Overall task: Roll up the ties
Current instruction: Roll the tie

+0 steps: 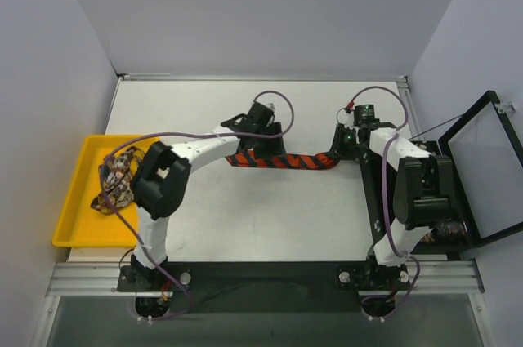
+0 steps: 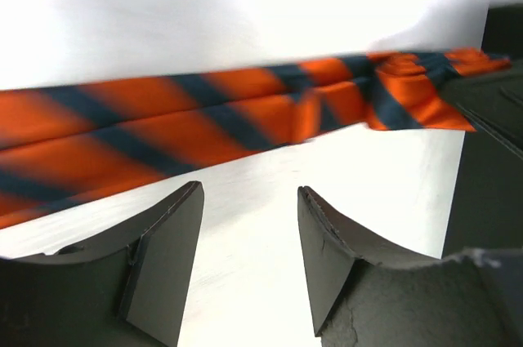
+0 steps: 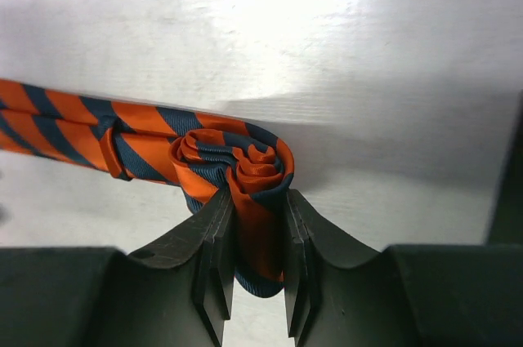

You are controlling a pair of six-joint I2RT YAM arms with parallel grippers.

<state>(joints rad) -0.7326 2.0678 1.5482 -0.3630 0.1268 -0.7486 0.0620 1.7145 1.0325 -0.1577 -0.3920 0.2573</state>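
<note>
Your right gripper point(image 3: 258, 200) pinches the coiled end of the woven striped tie point(image 3: 233, 159), which lies flat at table centre. Your left gripper point(image 2: 250, 190) gapes, holding nothing. At nine o'clock, crumpled patterned ties point(image 1: 114, 182) fill a yellow tray point(image 1: 69, 216).

Top view is evenly lit and pretty sharp, with just soft shadows on the table point(image 1: 245, 216). Left wrist cam is the rough one: the table is blown out to pure white, the striped tie point(image 2: 204, 118) is smeared with blur, and there's a faint grey shadow upper left. Right wrist cam is way crisper. You can read the weave on the tie's rolled end, but there's glare above it and a darker shadow band on the right.
</note>
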